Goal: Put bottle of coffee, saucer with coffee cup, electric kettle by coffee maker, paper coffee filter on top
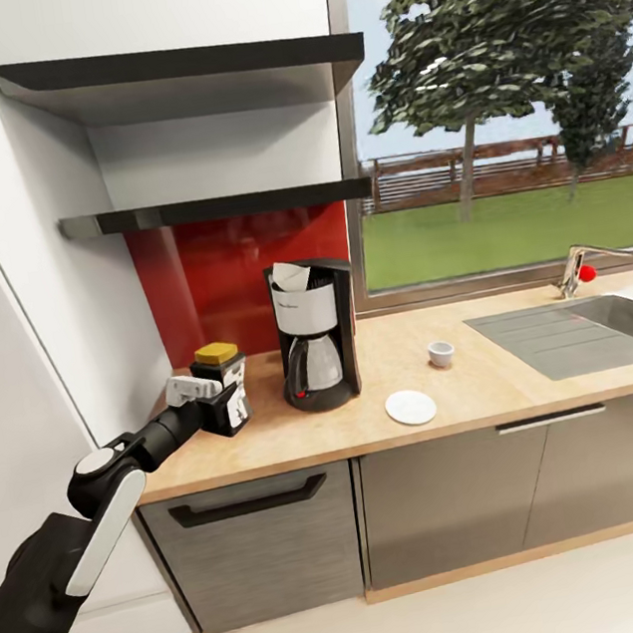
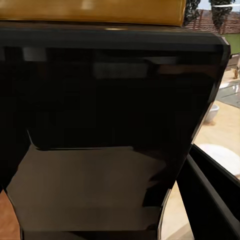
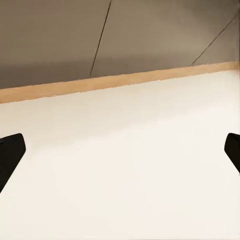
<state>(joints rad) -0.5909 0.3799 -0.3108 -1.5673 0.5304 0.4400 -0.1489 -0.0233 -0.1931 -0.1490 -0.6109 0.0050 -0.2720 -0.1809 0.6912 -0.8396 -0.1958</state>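
Gripping: left gripper [image 1: 211, 400] clamped on the bottle of coffee [image 1: 223, 387], fingers on either side of its dark body.
Bottle of coffee: held upright above the countertop [image 1: 487, 383], yellow lid up, just beside the coffee maker [image 1: 315, 335] and nearer the wall end; left wrist view has its dark glass [image 2: 110, 135] close up under the yellow lid.
Coffee maker: upright against the red backsplash [image 1: 215, 275], a white paper coffee filter [image 1: 291, 277] sticking out of its top.
Saucer [image 1: 411, 407]: flat near the counter's front edge, bare.
Coffee cup [image 1: 442, 353]: on the countertop, apart from the saucer, towards the sink [image 1: 599, 322].
Right gripper [image 3: 120, 155]: fingertips wide apart over pale floor [image 3: 125, 175], cabinet fronts [image 3: 100, 35] beyond.
Shelves [image 1: 211, 208]: two dark ones above the backsplash.
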